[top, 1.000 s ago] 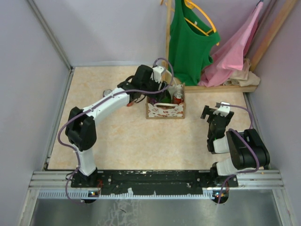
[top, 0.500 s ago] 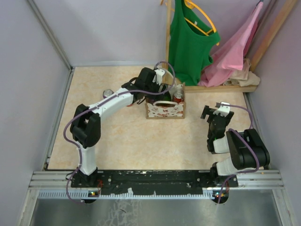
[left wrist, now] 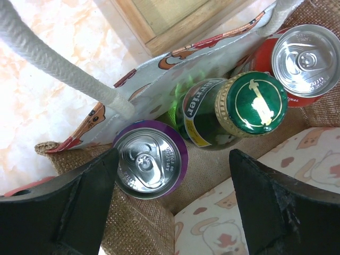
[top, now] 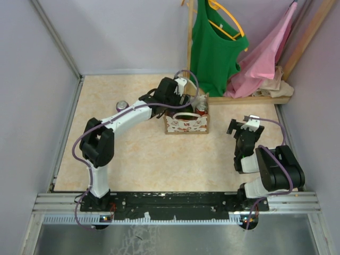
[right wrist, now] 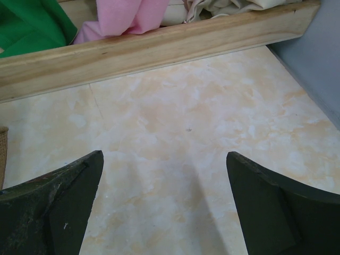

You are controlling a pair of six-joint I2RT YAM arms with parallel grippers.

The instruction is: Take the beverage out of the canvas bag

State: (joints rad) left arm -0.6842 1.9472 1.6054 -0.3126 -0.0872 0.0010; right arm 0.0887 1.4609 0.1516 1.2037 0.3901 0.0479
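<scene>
Cream-beige canvas bag [top: 186, 123] with red-and-white cartoon-dog sides, open-mouthed at the table's far middle; holds three upright beverages: purple-rimmed aluminium can [left wrist: 150, 166], green glass bottle with gold-printed cap [left wrist: 256, 102], red can [left wrist: 305, 56]. Left gripper [left wrist: 174, 175] directly above bag mouth, jaws spread wide, gripping nothing; purple can straight below, nearer one jaw, long axis vertical, in line with descent. Right gripper [right wrist: 164, 170] likewise open and empty, well apart over pale marbled tabletop [right wrist: 175, 117]; left arm plainly nearer.

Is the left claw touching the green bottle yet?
Apart. In the left wrist view the left gripper is open; a purple can and bag lining lie between its fingers and the bottle.
</scene>
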